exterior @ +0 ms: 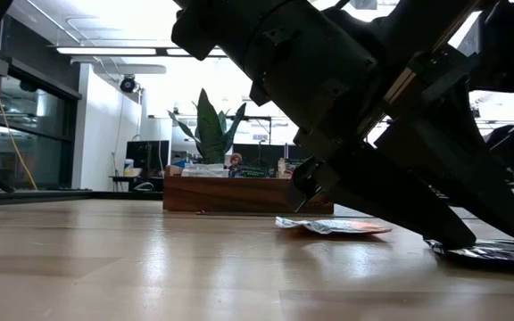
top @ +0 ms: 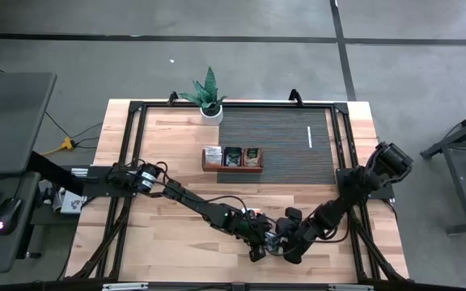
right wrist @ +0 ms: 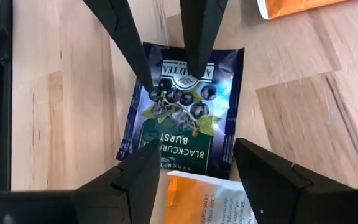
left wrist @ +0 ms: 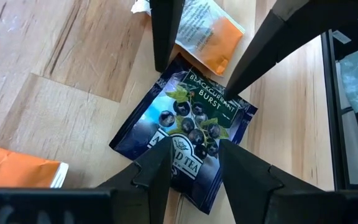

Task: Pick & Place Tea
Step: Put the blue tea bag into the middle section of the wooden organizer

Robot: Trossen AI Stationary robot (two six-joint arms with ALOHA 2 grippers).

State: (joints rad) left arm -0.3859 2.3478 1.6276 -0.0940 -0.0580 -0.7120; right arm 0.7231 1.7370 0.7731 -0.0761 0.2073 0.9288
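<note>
While both jaws gape, the blackcurrant sachet (left wrist: 188, 127) lies between them.

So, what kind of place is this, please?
Probably a robotics lab or workshop, not a home: a wooden table in a black frame on taped concrete floor, a desk with a mouse, and ceiling strip lights.

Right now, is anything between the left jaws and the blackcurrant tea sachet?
Nothing covers the dark sachet. The left gripper is open right over it, but the right gripper reaches onto the same sachet from the opposite side.
</note>
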